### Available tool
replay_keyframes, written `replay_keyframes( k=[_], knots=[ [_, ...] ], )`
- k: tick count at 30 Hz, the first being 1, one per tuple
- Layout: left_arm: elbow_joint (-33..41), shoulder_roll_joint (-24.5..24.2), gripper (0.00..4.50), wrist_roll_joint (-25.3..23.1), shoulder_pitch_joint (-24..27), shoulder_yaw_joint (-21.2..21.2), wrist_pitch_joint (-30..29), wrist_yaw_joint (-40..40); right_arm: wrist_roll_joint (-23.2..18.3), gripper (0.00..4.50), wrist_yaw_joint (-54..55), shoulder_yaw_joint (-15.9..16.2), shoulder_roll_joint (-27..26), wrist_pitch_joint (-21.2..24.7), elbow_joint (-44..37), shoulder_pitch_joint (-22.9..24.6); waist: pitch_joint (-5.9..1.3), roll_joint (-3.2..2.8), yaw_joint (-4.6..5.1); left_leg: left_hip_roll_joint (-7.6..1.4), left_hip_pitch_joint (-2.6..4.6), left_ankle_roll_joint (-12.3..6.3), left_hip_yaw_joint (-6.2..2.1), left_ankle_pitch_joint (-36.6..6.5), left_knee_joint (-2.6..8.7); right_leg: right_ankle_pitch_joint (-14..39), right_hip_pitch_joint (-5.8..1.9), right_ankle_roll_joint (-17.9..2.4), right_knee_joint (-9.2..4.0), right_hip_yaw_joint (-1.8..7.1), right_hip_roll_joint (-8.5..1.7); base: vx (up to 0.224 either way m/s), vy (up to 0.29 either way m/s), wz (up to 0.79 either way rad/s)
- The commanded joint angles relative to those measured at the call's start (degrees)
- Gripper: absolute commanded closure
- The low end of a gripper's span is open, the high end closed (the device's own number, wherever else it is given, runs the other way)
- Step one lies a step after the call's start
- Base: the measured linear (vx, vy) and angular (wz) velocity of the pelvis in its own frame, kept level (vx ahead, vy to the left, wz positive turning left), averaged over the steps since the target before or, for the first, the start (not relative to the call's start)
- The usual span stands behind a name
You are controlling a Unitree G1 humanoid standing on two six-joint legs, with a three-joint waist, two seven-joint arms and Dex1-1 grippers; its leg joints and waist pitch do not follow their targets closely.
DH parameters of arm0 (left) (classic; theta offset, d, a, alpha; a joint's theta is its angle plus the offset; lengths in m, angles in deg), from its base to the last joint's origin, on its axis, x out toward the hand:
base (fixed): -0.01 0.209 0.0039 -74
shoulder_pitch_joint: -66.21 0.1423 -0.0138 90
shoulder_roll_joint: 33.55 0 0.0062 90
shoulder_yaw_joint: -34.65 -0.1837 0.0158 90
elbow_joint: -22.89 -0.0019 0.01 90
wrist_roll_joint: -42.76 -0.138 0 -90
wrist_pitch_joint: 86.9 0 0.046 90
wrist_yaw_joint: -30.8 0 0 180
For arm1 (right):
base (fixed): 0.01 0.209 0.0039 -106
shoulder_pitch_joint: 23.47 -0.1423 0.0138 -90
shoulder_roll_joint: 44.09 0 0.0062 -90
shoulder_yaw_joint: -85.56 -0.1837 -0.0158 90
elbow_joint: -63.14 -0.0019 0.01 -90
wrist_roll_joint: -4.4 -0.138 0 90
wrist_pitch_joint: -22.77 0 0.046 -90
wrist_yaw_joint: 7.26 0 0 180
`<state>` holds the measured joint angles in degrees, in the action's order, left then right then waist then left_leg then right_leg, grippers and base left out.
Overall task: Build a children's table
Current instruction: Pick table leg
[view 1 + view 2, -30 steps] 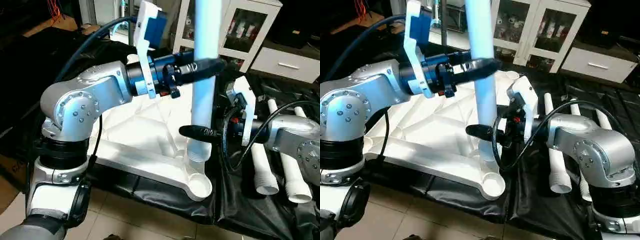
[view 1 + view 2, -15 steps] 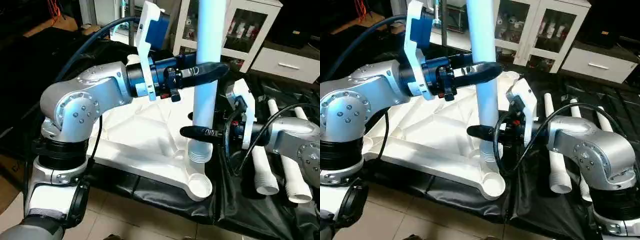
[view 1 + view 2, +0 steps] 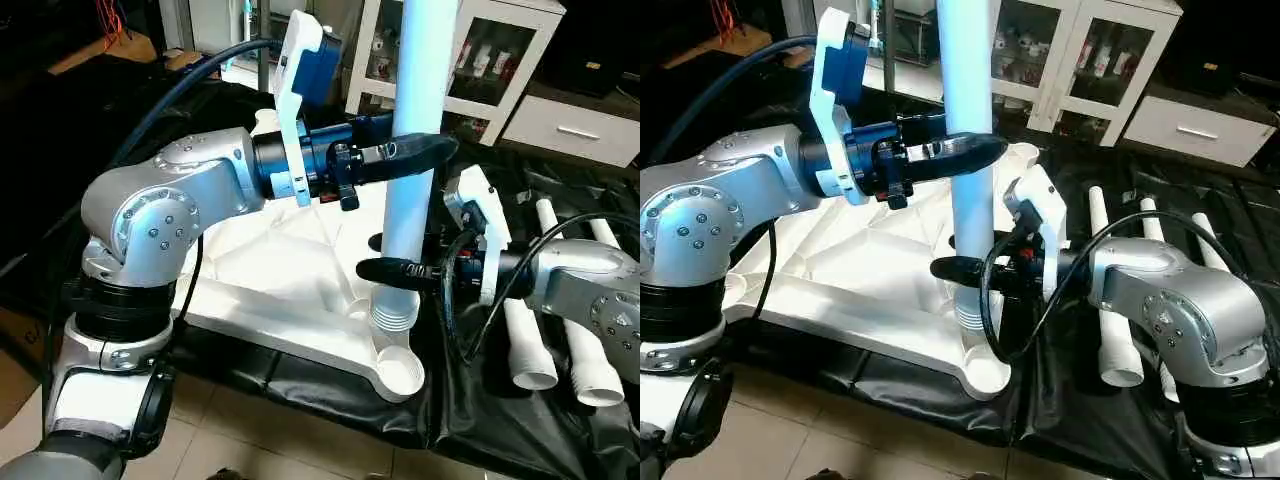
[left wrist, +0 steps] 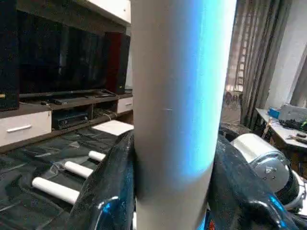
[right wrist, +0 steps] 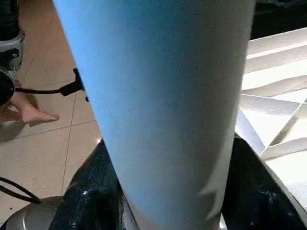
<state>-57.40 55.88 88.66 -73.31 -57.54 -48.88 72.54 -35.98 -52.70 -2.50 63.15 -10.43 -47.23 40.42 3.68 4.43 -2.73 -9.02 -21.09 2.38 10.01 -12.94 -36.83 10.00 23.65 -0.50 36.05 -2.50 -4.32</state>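
White leg (image 3: pixel 415 150) now stands straighter (both grippers clamping it).

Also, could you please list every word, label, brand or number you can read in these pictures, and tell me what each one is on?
No text can be read in any view.
The table leg, the table top and both grippers, left and right, bear no visible print.
Bottles behind the cabinet doors may carry labels, but they are too small to read.
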Motion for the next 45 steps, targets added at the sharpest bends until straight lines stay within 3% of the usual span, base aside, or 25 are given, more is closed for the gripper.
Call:
replay_keyframes(
  k=[1, 12, 15, 18, 27, 31, 36, 40, 42, 44, 45],
  knots=[
    [1.7, 1.2, 2.77, 1.4, -0.9, -1.3, -0.2, 1.6, 0.3, 2.48, 1.3, -0.7, 0.1, -0.7, -0.2, 0.9, -3.85, -0.57, -0.17, -3.69, 0.57, 2.06, -1.19, -3.7, 4.87, 10.1, -3.28, -11.8, -3.81, 2.69, -3.85, 0.0, 0.0, 0.0],
    [2.0, 1.2, 2.77, 1.3, -0.5, -1.7, 0.0, 1.8, 1.0, 2.52, 1.9, -0.4, -0.1, -1.2, -0.6, 1.6, -3.84, -0.66, -0.38, -3.67, 0.62, 2.44, -1.26, -4.5, 4.95, 10.5, -3.32, -11.6, -3.86, 2.67, -3.79, 0.0, 0.0, 0.0],
    [0.8, 1.5, 2.07, 0.1, -0.9, -1.7, -0.5, 0.1, 1.3, 2.52, 2.0, -0.4, -0.2, -1.5, -0.4, 1.6, -3.86, -0.58, -0.37, -3.7, 0.64, 2.44, -1.23, -4.6, 4.92, 10.3, -3.33, -11.6, -3.82, 2.68, -3.81, 0.0, 0.0, 0.0],
    [0.2, 1.5, 2.0, 1.1, -1.0, -0.9, -2.1, -0.6, 1.4, 2.54, 2.1, -0.4, -0.3, -1.7, -0.3, 1.5, -3.92, -0.61, -0.43, -3.66, 0.63, 2.33, -1.23, -3.8, 4.86, 9.3, -3.36, -11.9, -3.69, 2.69, -3.81, 0.0, 0.0, 0.0],
    [-0.5, 1.4, 1.24, 1.4, -2.0, 1.8, -1.9, -2.6, 1.3, 2.61, 2.8, -1.1, -0.8, -2.1, 0.1, 1.3, -3.85, -0.43, -0.43, -3.61, 0.56, 2.33, -1.22, -4.3, 4.89, 10.7, -3.34, -11.5, -3.88, 2.68, -3.82, 0.0, 0.0, 0.0],
    [-2.2, 0.9, 0.8, 0.3, -2.9, 3.7, -0.5, -3.7, 3.0, 2.62, 7.9, -3.6, -3.5, -3.6, 3.6, -0.4, -3.86, -0.49, -0.43, -3.48, 0.62, 2.55, -1.14, -4.0, 4.85, 11.0, -3.14, -11.3, -3.98, 2.69, -3.79, 0.0, 0.0, 0.0],
    [-4.6, -0.3, 0.8, -0.2, -3.5, 6.1, -0.5, -5.8, 5.5, 2.63, 15.1, -8.4, -6.4, -6.5, 9.1, -3.0, -3.9, -0.68, -0.16, -3.32, 0.69, 3.73, -1.09, -5.2, 4.97, 11.9, -3.03, -10.8, -3.93, 2.54, -3.51, 0.0, 0.0, 0.0],
    [-4.2, -1.4, 0.8, -0.5, -3.2, 7.1, -0.8, -6.5, 8.4, 2.63, 19.8, -10.3, -7.0, -9.6, 11.5, -3.6, -4.05, -0.79, -0.18, -3.31, 0.67, 3.7, -0.98, -3.1, 4.96, 7.9, -3.11, -11.2, -3.52, 2.52, -3.4, 0.0, 0.0, 0.0],
    [-2.4, -4.7, 0.8, -4.2, -1.3, 4.7, 2.4, -3.5, 10.3, 2.64, 22.4, -11.3, -7.2, -11.7, 11.9, -3.4, -4.09, -0.91, -0.17, -3.3, 0.61, 3.51, -0.99, -2.8, 5.05, 7.8, -3.23, -10.6, -3.52, 2.53, -3.37, 0.0, 0.0, 0.0],
    [-0.3, -11.7, 0.8, -15.4, 3.4, -4.3, 9.4, -0.3, 12.4, 2.64, 24.4, -12.9, -8.1, -15.5, 10.3, -2.3, -3.94, -0.82, -0.25, -3.48, 0.62, 2.99, -1.14, -3.0, 5.28, 8.7, -3.23, -9.5, -3.85, 2.58, -3.48, 0.0, 0.0, 0.0],
    [-0.3, -11.7, 0.8, -15.4, 3.4, -4.3, 9.4, -0.3, 12.4, 2.64, 24.4, -12.9, -8.1, -15.5, 10.3, -2.3, -3.94, -1.06, 0.04, -3.52, 0.66, 3.14, -1.01, -3.5, 5.33, 9.6, -3.16, -8.2, -3.75, 2.68, -3.42, 0.0, 0.0, 0.0]
  ],
)
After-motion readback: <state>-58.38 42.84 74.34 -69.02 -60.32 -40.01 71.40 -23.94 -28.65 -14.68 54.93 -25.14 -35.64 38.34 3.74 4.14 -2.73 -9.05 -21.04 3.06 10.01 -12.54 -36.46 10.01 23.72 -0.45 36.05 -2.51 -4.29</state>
